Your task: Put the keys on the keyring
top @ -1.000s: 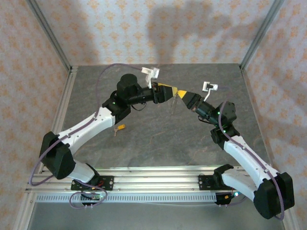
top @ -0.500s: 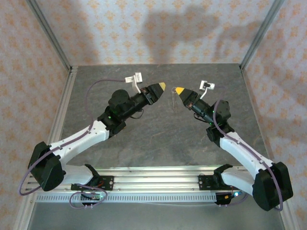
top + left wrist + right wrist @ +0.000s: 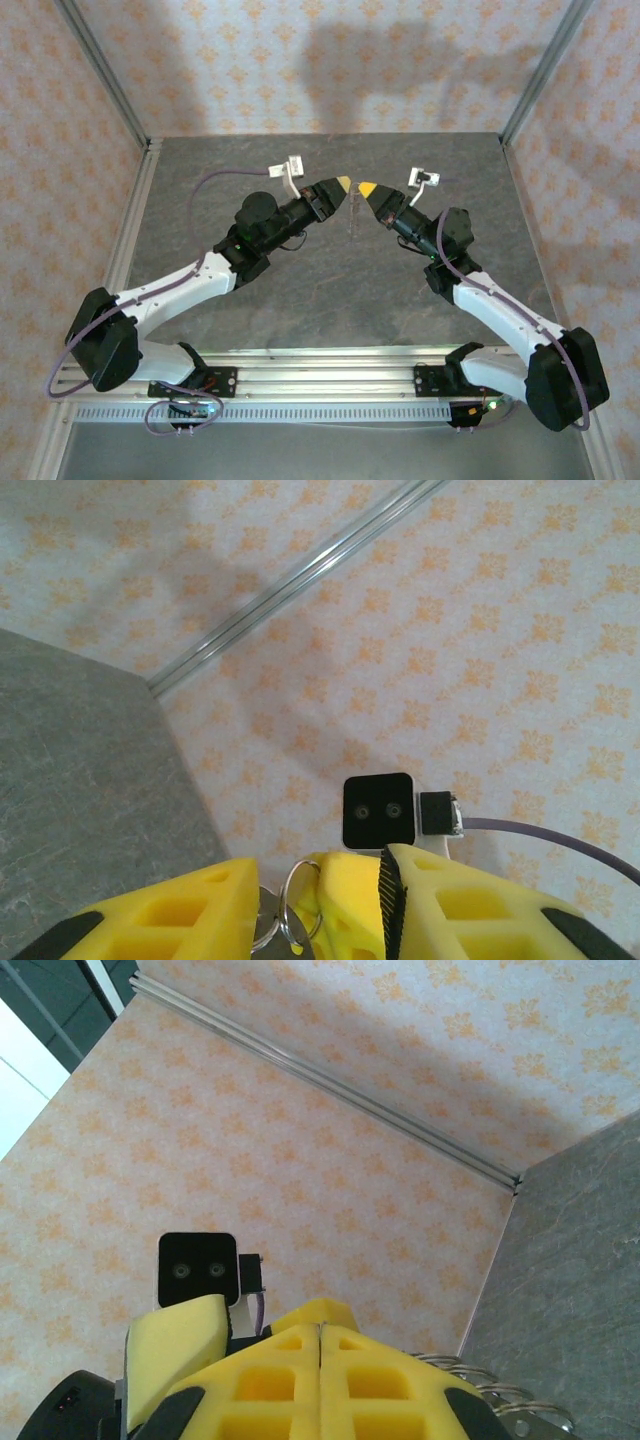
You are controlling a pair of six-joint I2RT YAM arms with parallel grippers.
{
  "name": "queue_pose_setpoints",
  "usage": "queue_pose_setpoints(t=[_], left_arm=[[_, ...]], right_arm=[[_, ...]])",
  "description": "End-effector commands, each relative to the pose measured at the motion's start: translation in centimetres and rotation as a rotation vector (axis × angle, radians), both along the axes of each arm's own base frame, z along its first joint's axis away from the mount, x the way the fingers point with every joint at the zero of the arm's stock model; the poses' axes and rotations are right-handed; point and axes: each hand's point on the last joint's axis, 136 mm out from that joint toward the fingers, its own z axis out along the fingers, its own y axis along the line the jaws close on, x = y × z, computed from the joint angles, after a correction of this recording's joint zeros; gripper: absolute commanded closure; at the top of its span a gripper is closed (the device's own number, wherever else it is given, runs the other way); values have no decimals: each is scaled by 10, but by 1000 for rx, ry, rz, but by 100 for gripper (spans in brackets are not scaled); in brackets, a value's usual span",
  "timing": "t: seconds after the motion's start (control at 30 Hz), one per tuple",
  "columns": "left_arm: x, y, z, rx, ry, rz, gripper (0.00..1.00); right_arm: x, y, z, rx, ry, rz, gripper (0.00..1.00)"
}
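Left fingers (image 3: 342, 183) nearer, wrist view shows keyring (image 3: 284, 898)

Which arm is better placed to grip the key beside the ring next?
Probably left: the small metal ring and dull metal key blade sit between the left end effector's parted fingers; the right end effector is shut.

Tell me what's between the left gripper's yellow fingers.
A thin metal ring and a flat metal piece beside it, next to another yellow fingertip. The fingers cover whatever hangs below.
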Motion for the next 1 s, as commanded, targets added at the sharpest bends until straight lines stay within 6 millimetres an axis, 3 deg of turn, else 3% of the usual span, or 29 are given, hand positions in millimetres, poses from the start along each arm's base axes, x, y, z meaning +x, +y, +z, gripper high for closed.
queue_pose_setpoints(t=[0.0, 0.27, 0.57, 0.8, 0.97], left_arm=[[0, -3, 3, -27, -15, 3, 62], [-3, -16, 2, -27, -20, -46, 66], [-5, -16, 5, -27, -33, -47, 78], [-7, -19, 5, -26, -40, -66, 78], [-10, -23, 6, -16, -51, -86, 85]], right_arm=[[-6, -3, 37, 55, -104, -7, 100], [-5, -2, 34, 51, -97, -4, 100], [-6, -2, 29, 44, -90, -5, 100], [-6, -1, 29, 39, -88, 0, 100], [-5, -1, 27, 32, -84, 0, 100]])
